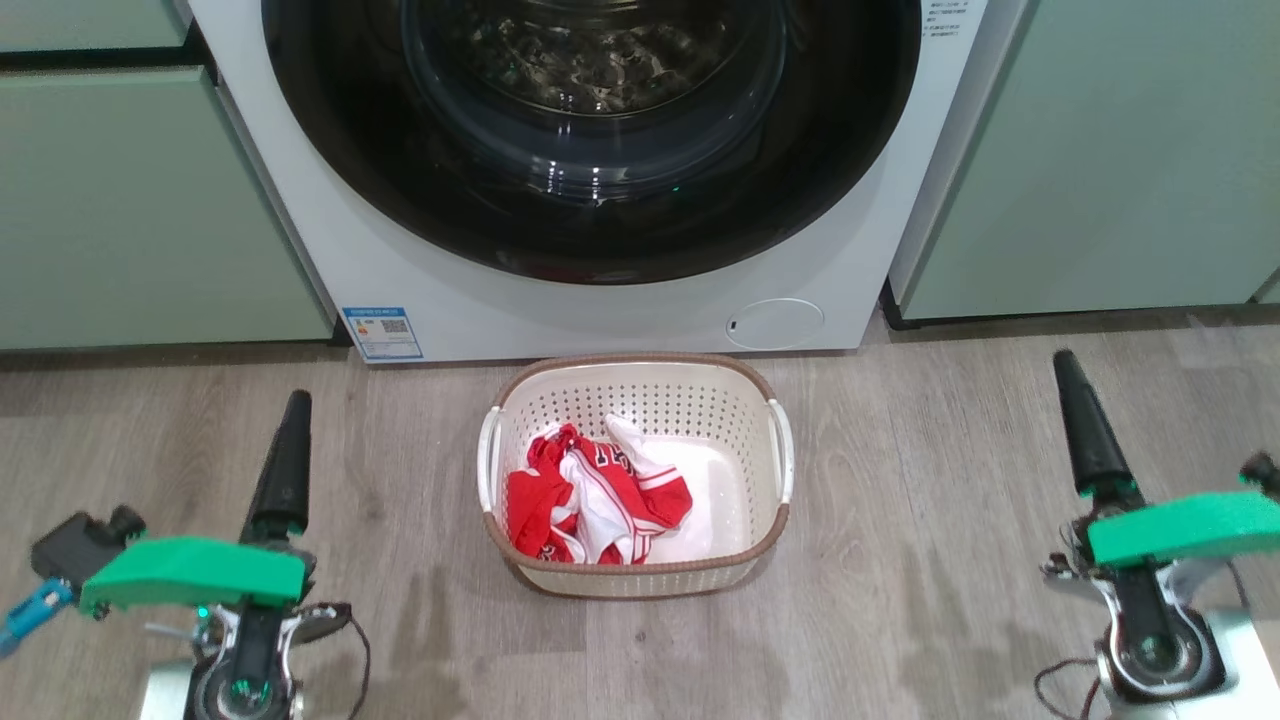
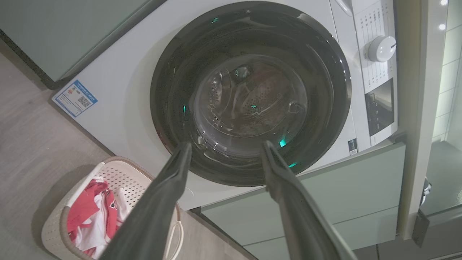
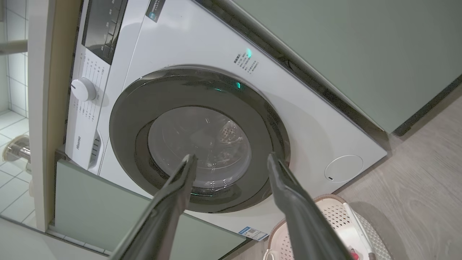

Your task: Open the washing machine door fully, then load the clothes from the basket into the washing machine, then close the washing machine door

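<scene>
The washing machine [image 1: 450,300] stands straight ahead with its door [image 1: 600,250] shut, black ring flat against the white front, steel drum dim behind the glass. On the floor before it sits the basket [image 1: 635,357] holding the red and white clothes [image 1: 590,500]. My left gripper [image 2: 226,144] is open and holds nothing; its finger [image 1: 285,470] rises left of the basket, well clear. My right gripper [image 3: 231,156] is open with nothing in it too, its finger [image 1: 1088,430] far to the basket's right. Both wrist views look at the door [image 2: 173,90] [image 3: 126,119] from a distance.
Pale green cabinets [image 1: 120,200] [image 1: 1120,150] flank the machine. A round flap [image 1: 775,323] and a blue sticker [image 1: 382,333] sit low on its front. The control dial [image 2: 380,48] is up on the panel. Wood-look floor [image 1: 900,560] spreads around the basket.
</scene>
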{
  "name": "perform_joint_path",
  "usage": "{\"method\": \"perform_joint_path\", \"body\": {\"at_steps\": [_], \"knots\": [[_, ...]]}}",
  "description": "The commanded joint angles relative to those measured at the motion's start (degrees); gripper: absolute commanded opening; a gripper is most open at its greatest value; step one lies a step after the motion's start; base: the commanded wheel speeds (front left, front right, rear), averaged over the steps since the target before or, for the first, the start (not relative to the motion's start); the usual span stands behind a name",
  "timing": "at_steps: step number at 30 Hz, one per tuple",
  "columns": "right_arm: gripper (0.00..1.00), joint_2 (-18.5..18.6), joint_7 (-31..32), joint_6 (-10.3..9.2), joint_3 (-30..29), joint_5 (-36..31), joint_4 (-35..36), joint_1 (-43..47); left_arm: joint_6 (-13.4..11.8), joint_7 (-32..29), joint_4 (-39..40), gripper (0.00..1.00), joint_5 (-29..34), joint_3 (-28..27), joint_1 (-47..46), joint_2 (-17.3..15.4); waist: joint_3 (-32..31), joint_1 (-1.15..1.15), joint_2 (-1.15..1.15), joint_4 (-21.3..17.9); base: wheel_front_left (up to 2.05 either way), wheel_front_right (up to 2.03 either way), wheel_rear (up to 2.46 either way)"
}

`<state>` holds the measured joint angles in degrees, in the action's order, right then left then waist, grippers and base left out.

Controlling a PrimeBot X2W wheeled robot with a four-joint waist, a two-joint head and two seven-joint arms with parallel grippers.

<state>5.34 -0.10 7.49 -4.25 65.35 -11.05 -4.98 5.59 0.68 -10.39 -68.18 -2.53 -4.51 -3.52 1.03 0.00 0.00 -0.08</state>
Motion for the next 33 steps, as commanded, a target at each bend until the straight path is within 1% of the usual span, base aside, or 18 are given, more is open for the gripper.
{"method": "perform_joint_path", "body": {"at_steps": [1,7,14,22,23,33], "knots": [[1.0,1.3,-0.67,0.01,0.7,-2.38,2.68,-3.52,-0.16,0.78,2.54,1.0,2.23,-0.62,-3.65,-1.43,0.12,0.0,0.0,-0.01,0.0,0.0,0.0],[1.0,1.93,-0.63,0.01,2.11,-10.66,4.19,-4.79,-1.45,1.79,3.12,1.0,9.69,0.72,-4.73,-2.45,0.6,0.0,0.0,0.02,0.0,0.0,0.0],[1.0,1.62,-0.85,0.01,3.85,-17.73,4.73,-4.79,-2.8,2.96,2.94,1.0,17.03,2.62,-4.72,-3.09,1.02,0.0,0.0,-0.03,0.0,0.0,0.0],[1.0,0.74,-1.93,0.01,5.26,-24.45,4.26,-3.26,-4.92,4.3,2.75,1.0,24.82,4.19,-3.54,-3.78,1.09,0.0,0.0,-0.12,0.0,0.0,0.0],[1.0,0.74,-1.93,0.01,5.26,-24.45,4.26,-3.26,-4.92,4.3,2.75,1.0,24.82,4.19,-3.54,-3.78,1.09,0.0,0.0,-0.12,0.0,0.0,0.0],[1.0,-0.5,-3.4,0.01,6.8,-32.42,3.36,-0.97,-8.1,5.98,2.53,1.0,33.61,5.81,-1.63,-4.21,0.96,0.0,0.0,-0.26,0.0,0.0,0.0]]}}
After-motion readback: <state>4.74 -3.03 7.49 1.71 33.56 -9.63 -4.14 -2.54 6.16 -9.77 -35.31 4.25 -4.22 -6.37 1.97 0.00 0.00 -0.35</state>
